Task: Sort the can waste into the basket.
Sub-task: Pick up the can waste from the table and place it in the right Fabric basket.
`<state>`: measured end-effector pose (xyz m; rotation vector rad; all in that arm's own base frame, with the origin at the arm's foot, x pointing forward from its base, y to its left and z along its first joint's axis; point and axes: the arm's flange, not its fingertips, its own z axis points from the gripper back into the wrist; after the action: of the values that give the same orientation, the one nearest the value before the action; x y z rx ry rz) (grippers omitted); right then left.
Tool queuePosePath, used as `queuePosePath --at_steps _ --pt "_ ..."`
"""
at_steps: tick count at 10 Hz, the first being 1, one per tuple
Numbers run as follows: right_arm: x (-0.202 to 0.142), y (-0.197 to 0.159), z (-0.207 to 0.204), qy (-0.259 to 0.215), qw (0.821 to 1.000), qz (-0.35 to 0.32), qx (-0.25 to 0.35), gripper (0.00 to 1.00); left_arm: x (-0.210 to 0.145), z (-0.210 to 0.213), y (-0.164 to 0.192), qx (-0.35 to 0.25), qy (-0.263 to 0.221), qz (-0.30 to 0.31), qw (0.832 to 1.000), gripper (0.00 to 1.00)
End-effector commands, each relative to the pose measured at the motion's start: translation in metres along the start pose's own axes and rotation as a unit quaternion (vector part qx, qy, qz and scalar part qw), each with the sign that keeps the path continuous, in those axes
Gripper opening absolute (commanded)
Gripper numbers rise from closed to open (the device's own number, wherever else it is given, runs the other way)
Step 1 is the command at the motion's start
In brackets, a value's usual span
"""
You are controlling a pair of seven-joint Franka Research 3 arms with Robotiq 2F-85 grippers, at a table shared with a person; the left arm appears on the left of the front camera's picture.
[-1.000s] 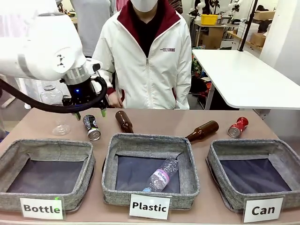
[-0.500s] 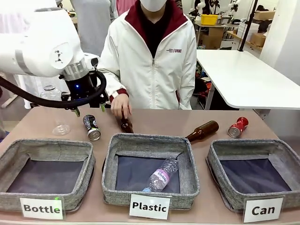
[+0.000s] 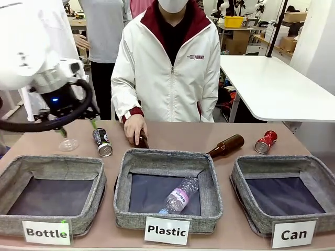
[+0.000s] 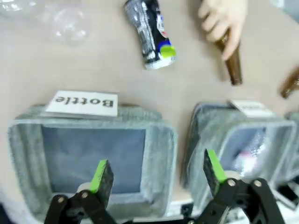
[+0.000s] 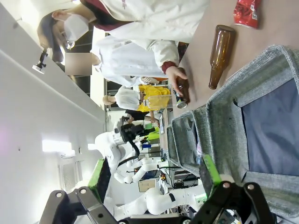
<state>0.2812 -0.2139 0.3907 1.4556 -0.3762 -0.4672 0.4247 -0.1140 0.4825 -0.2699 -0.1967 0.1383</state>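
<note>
My left arm enters from the left side of the desk (image 3: pixel 172 130) and hangs above its far left part, wrist tilted, fingers (image 3: pixel 94 124) pointing down toward the surface. The left jaws stand apart with nothing between them. In the wrist view the green pads (image 4: pixel 102 175) frame the basket labelled "Bottle" (image 4: pixel 159 140), which lies directly below. The black can (image 3: pixel 102 142) lies on its side on the desk, just behind the gap between the "Bottle" basket and the basket labelled "Plastic" (image 3: pixel 167 157), below and just right of my left fingers, untouched. A person at the far side rests a hand (image 3: pixel 134 128) on a brown bottle (image 3: pixel 141 141) just right of that can. A second brown bottle (image 3: pixel 226 146) lies behind the gap between the "Plastic" basket and the basket labelled "Can" (image 3: pixel 241 172). The red can (image 3: pixel 266 141) lies on the desk just behind the "Can" basket's far rim, well apart from the black can. The "Can" basket shows only dark lining. A clear plastic bottle (image 3: pixel 180 196) lies in the "Plastic" basket. My right jaws are likewise apart and hold nothing; the pads (image 5: pixel 210 170) show in a wrist view rolled sideways, looking along the row of baskets, with the red can only at its edge.
</note>
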Motion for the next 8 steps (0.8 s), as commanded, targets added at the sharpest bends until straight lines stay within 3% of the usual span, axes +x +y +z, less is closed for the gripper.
queuePosePath --at_steps 1,4,7,8 --pt "0.0 0.0 0.001 0.003 1.0 0.012 0.003 1.0 -0.035 0.043 0.077 -0.091 0.009 -0.05 0.995 1.0" --pt "0.0 0.0 0.001 0.003 1.0 0.012 0.003 1.0 -0.032 0.068 0.167 -0.205 0.063 -0.098 0.972 1.0" --pt "0.0 0.0 0.001 0.003 1.0 0.012 0.003 1.0 -0.009 0.084 0.264 -0.319 0.107 -0.182 0.924 1.0" --pt "0.0 0.0 0.001 0.003 1.0 0.012 0.003 1.0 -0.001 0.095 0.296 -0.338 0.115 -0.181 0.916 1.0"
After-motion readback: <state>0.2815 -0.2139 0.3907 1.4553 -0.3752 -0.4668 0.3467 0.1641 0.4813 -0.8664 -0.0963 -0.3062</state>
